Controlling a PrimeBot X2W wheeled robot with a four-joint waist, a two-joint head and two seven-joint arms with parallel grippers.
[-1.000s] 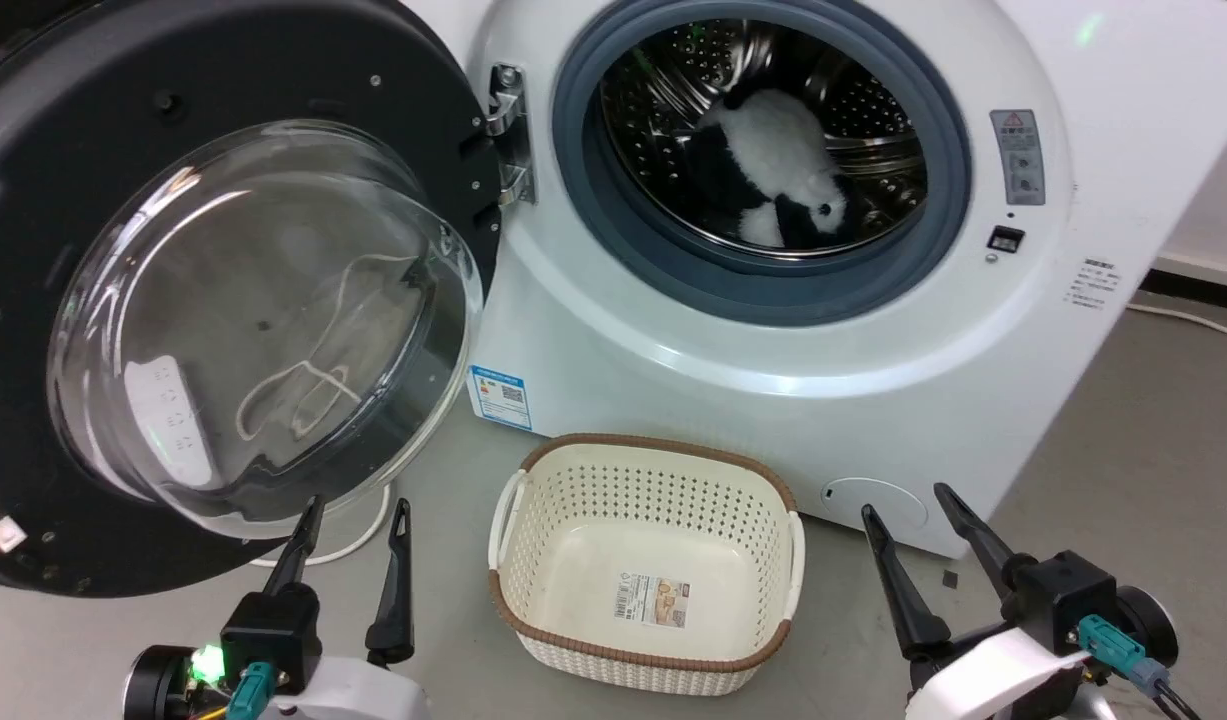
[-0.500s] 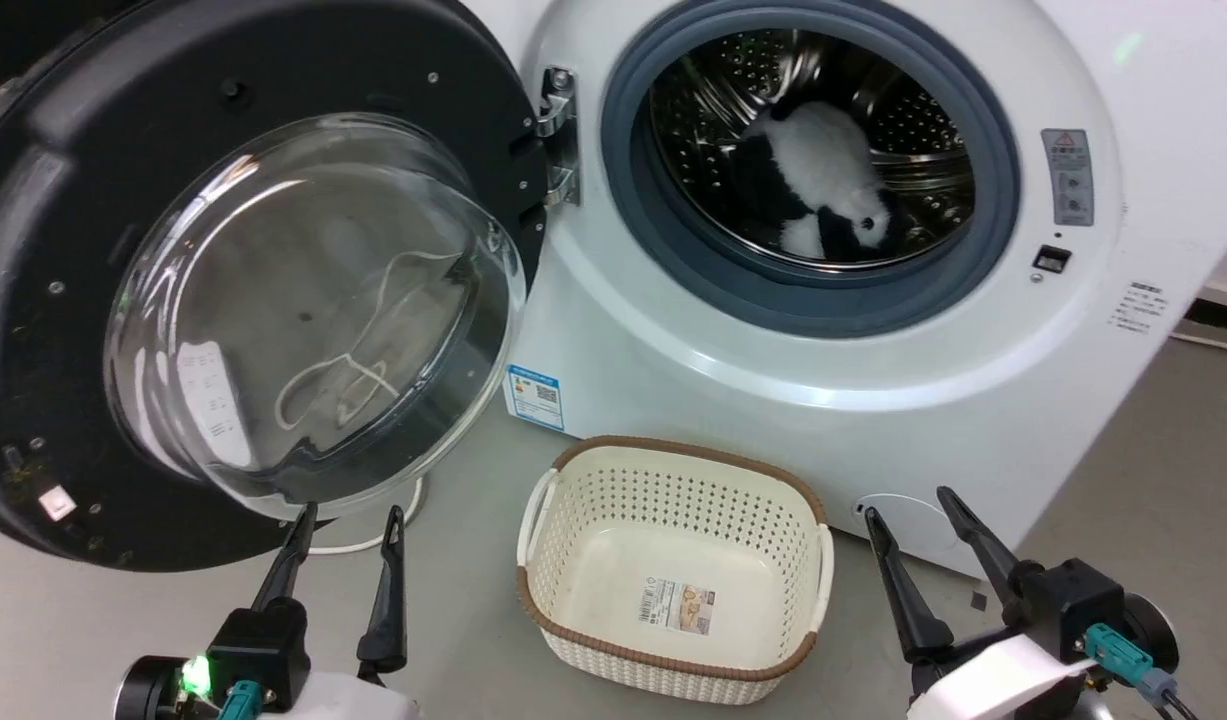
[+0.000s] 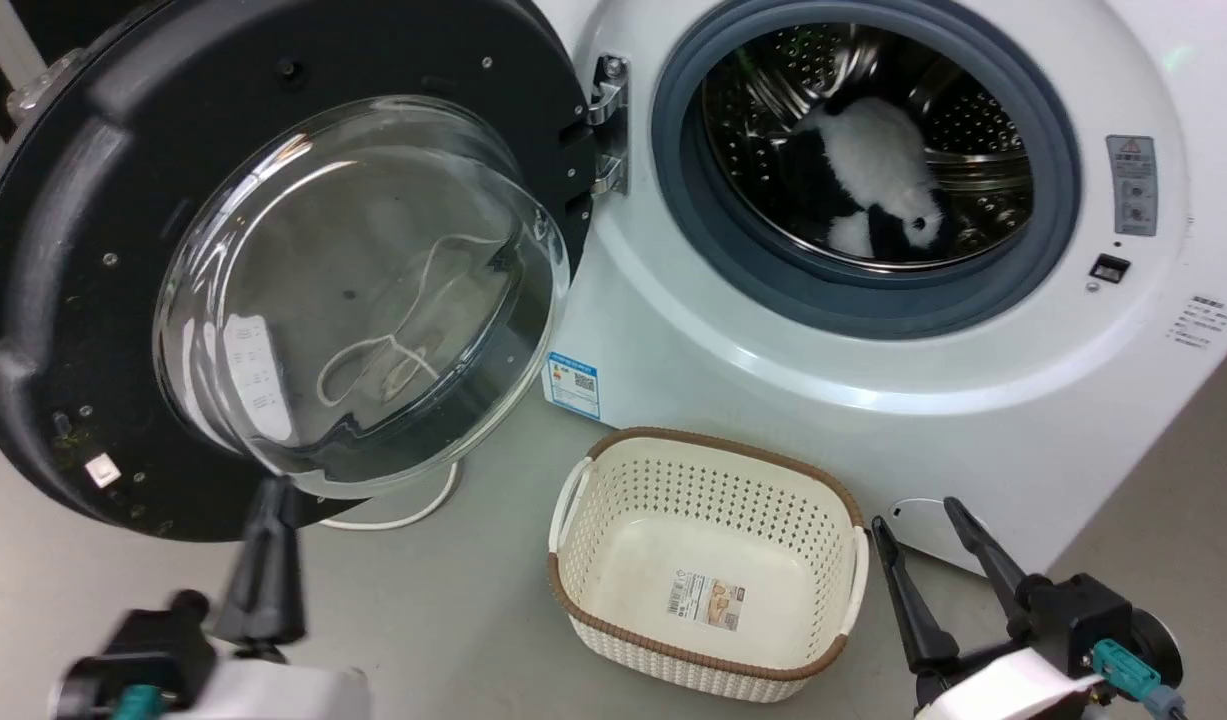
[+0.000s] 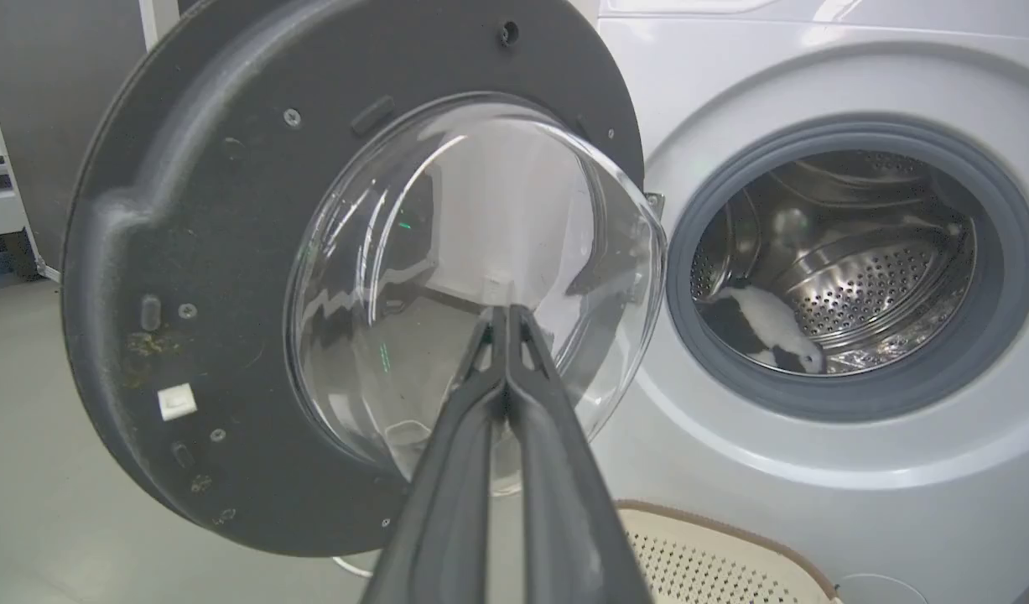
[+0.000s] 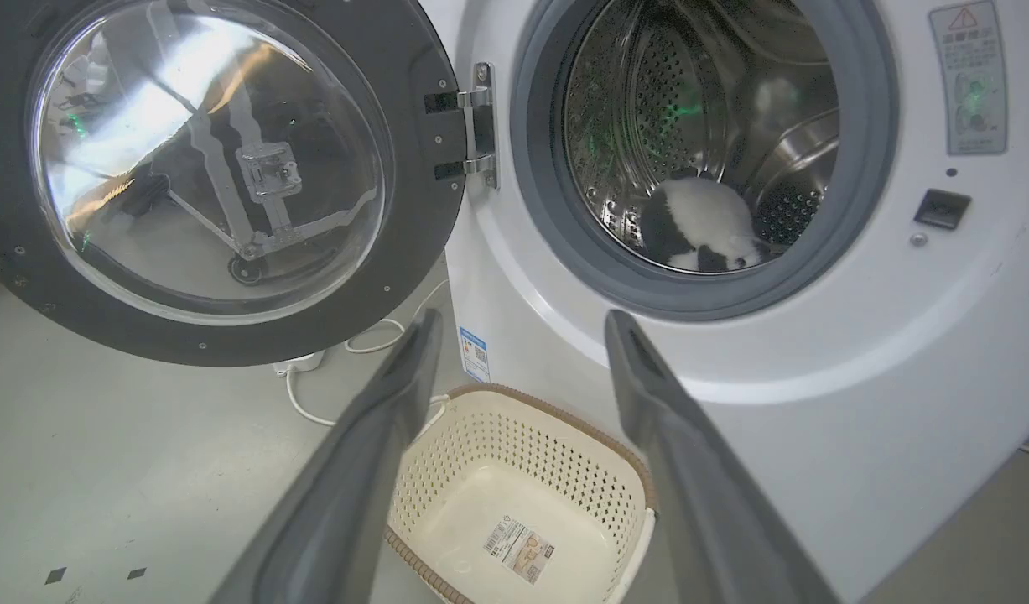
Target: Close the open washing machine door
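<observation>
Smooth grey floor (image 3: 453,610), white cable (image 3: 405,521)

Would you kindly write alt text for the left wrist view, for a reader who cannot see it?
The left gripper, shut, points at the glass bowl of the open washing machine door; a black-and-white plush toy lies inside the washing machine.
</observation>
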